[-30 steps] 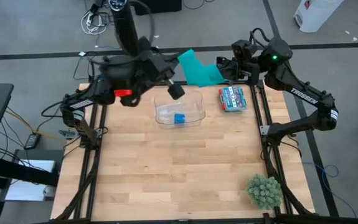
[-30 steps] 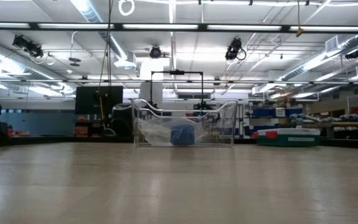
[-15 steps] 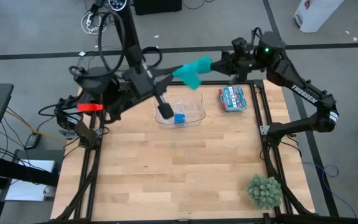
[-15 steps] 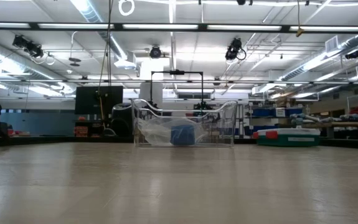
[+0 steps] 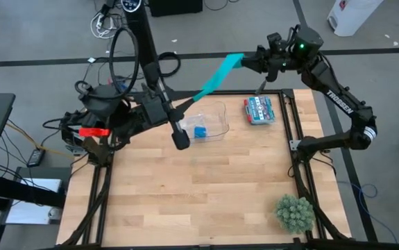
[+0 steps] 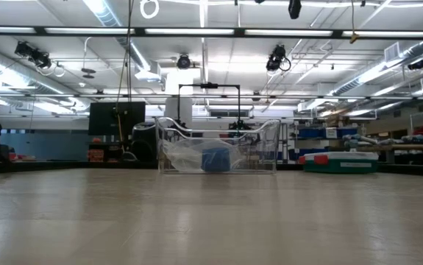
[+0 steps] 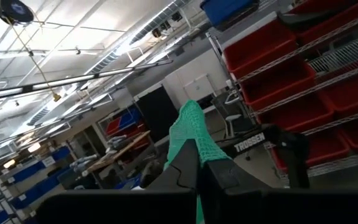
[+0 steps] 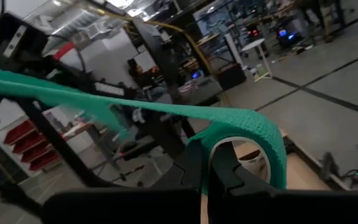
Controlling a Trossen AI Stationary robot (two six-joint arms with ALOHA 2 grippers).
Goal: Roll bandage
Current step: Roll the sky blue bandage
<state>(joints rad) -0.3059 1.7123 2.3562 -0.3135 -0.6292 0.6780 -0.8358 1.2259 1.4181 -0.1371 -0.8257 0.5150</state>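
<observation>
While clamped shut on opposite ends of the bandage [image 5: 215,75], left gripper [image 5: 182,105] at twelve o'clock of the table [image 5: 199,201] and right gripper [image 5: 246,58] past its twelve o'clock edge. Pulled into a taut teal ribbon, raised above the clear tray [image 5: 218,123]. Likely the stretching-out step, with a roll already wound at the right gripper's end. Next probably calls for opening the left gripper to let go of its end.

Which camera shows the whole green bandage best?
The high view: the bandage stretches between the left gripper and right gripper. Each wrist view shows only one pinched end. The low view misses it.
</observation>
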